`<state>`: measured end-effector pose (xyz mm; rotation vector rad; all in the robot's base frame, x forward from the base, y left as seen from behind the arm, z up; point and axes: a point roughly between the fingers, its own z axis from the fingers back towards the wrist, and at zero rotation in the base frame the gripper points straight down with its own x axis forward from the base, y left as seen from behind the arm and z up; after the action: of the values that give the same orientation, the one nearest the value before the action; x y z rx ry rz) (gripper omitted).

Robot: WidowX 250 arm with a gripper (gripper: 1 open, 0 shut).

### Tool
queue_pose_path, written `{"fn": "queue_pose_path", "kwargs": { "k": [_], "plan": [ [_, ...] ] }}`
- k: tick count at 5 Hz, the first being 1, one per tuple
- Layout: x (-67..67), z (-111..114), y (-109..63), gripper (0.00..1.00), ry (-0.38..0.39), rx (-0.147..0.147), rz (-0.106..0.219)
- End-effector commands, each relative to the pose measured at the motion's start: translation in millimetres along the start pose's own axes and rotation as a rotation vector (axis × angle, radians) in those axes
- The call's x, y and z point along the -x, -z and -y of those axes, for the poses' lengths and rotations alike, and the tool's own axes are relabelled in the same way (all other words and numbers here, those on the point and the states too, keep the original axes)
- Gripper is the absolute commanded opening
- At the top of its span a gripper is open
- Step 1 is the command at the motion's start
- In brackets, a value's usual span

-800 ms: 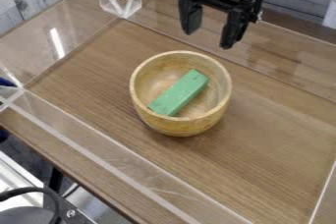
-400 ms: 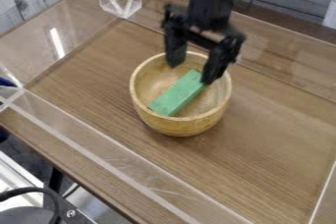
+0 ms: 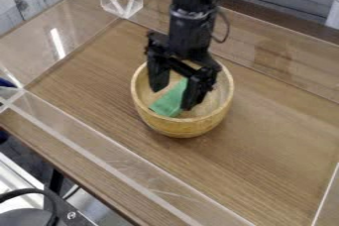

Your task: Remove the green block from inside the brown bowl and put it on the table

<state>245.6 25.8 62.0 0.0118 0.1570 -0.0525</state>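
Note:
The brown bowl [image 3: 209, 117] sits near the middle of the table [image 3: 272, 161]. Inside it lies the green block [image 3: 169, 99], partly covered by the gripper. My gripper [image 3: 179, 83] has come down into the bowl with its jaws open, one black finger on each side of the block. Whether the fingers touch the block cannot be told.
Low clear acrylic walls [image 3: 79, 141] border the tabletop on the left and front. A clear corner piece [image 3: 122, 0] stands at the back left. Bare wood surrounds the bowl on every side.
The gripper has moved from the back of the table forward, left and down into the bowl, now straddling the green block. Its jaws stayed open. The bowl has not moved.

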Motion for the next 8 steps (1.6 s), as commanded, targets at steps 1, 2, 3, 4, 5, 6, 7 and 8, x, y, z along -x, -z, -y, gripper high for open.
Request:
{"fn": "queue_pose_path", "kwargs": {
  "k": [1,2,3,4,5,6,7,8],
  "plan": [
    [-8.5,-5.4,-4.6,1.0,0.02,-0.005,0.066],
    [-11.5,-4.3,3.5,1.0,0.027,0.0,0.054],
    [-14.9,-2.7,10.8,1.0,0.033,0.003,0.046],
    [-17.5,-0.9,14.2,1.0,0.039,0.006,0.047],
    [-19.1,0.0,16.2,1.0,0.041,0.009,0.05],
    [-20.2,0.2,18.7,0.0,0.041,0.013,0.053],
    [-17.9,0.5,5.2,1.0,0.039,0.02,0.078],
    [-16.9,0.7,-1.6,0.0,0.037,0.026,0.096]
  ]
}}
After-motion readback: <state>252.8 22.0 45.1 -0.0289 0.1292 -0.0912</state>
